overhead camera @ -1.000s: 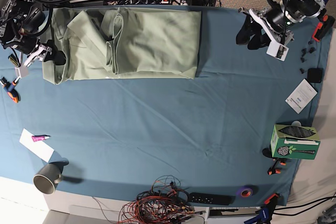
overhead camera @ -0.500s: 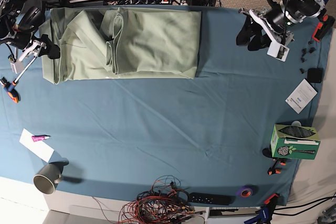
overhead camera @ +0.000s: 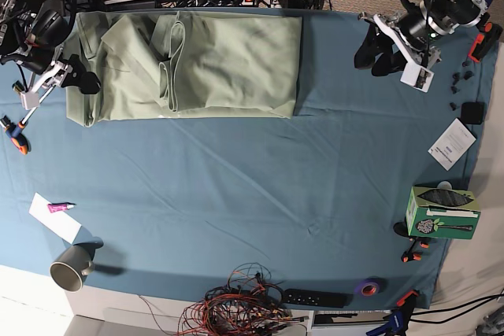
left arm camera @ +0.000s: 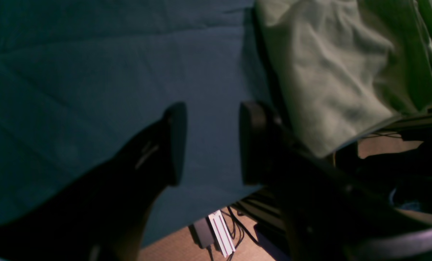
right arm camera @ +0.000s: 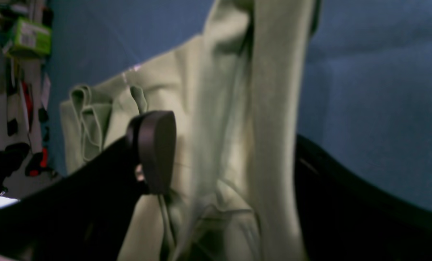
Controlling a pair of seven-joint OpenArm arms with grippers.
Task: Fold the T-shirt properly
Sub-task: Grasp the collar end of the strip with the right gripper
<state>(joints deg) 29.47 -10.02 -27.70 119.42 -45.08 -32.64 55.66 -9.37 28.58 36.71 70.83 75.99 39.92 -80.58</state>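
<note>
The T-shirt lies folded into a long pale green rectangle at the far side of the teal table cloth. My right gripper is at the shirt's left end. In the right wrist view its jaws stand wide apart, and a bunched strip of the T-shirt runs between them. One finger shows and the other shows beside the fabric. My left gripper hovers to the right of the shirt. It is open over bare cloth, with nothing between the fingers and the T-shirt's corner beside it.
A green box and a white card sit at the right edge. A grey mug, a pink marker, a tangle of wires, a black remote and a purple tape roll lie along the near edge.
My right gripper rose slightly at the shirt's left end, then settled back over the edge. The left arm has not moved.
</note>
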